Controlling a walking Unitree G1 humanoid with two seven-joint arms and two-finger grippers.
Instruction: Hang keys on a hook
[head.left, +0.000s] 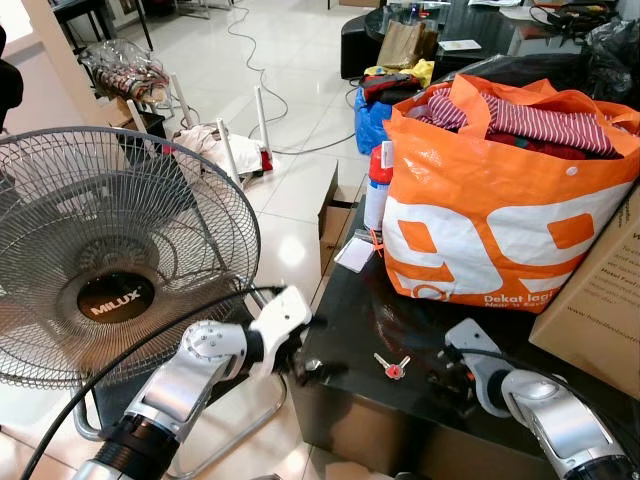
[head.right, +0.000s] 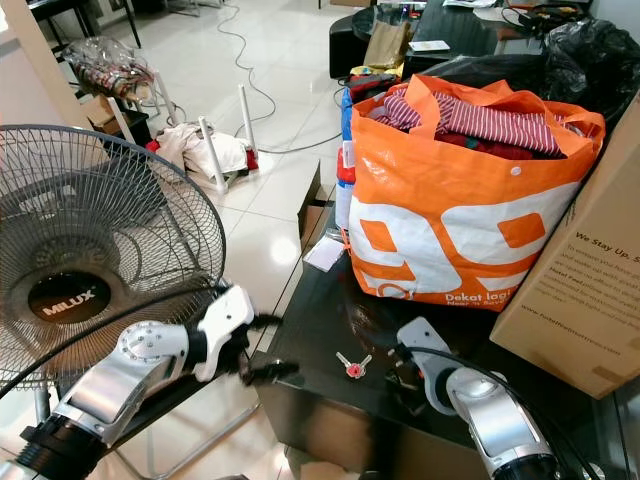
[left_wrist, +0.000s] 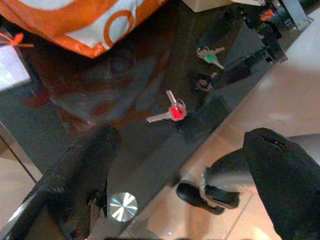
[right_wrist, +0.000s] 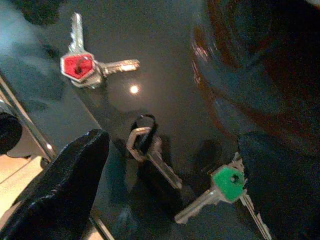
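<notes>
Lying flat on the glossy black table (head.left: 350, 330), the red-capped keys (head.left: 391, 367) sat near its front edge, two silver blades splayed apart from one red head. From that pair, the left gripper (head.left: 305, 362) hovered at about nine o'clock, just off the table's corner, its two black fingers (left_wrist: 85, 180) spread wide with nothing between them. The right gripper (right_wrist: 165, 180) hung low over the tabletop at roughly three o'clock from the red pair; its fingers (right_wrist: 60, 185) were also parted and gripped nothing. Between those fingers, in the right wrist view, lay a dark key fob with a silver ring (right_wrist: 145, 150) and a green-capped key (right_wrist: 227, 182), both resting on the glass, with the green one just beside the far finger. Whether that finger touched it could not be told.

At about one o'clock from the red keys stood a big orange shopping bag (head.left: 490, 220), stuffed with striped cloth and well apart from the keys. A cardboard box (head.left: 600, 300) stood at the bag's three o'clock side, touching or nearly so. A spray can (head.left: 378, 185) stood upright at the bag's nine o'clock side, with a small white card (head.left: 355, 252) lying below it. A MILUX floor fan (head.left: 115, 265) stood on the tiled floor at nine o'clock from the table.
</notes>
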